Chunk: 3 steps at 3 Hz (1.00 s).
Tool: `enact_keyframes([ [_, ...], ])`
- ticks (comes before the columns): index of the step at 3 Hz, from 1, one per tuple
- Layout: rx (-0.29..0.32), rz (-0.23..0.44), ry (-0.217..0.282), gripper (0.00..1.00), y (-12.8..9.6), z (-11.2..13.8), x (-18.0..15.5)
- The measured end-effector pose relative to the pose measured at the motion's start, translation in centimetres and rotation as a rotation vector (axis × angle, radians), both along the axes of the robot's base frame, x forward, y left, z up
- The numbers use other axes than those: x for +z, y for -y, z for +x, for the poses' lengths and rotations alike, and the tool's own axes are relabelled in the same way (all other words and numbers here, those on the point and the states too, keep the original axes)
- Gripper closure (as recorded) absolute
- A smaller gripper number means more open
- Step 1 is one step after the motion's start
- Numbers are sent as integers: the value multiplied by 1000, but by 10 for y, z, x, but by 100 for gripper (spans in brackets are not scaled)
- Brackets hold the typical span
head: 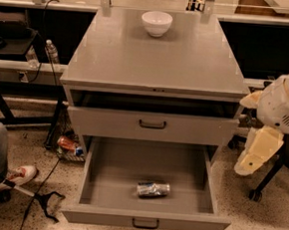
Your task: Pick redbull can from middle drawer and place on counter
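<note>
The redbull can (153, 189) lies on its side on the floor of the open middle drawer (105, 164), toward the front centre. The drawer is pulled fully out at the bottom of the grey cabinet, its dark handle facing me. The counter (153, 63) is the cabinet's flat grey top. My arm (274, 117) hangs folded at the right of the cabinet, level with the upper drawer front and well away from the can. The gripper itself shows, open; the white and cream arm links are in view.
A white bowl (156, 23) stands at the back of the counter. The closed upper drawer front (152, 125) overhangs the back of the open drawer. A clear plastic bottle (51, 50), cables, a person's shoe (22, 174) and a chair base (258, 191) surround the cabinet.
</note>
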State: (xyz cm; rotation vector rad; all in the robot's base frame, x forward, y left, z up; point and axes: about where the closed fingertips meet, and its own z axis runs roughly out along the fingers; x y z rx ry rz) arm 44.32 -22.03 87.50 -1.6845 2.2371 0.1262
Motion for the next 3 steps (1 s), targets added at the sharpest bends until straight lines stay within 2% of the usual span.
enact_keyframes([
  [1,-11,85,-57,0,-5,-2,-64],
  [2,4,129,-116,0,-21,-7,-129],
  [3,9,131,-118,0,-22,-6,-132],
])
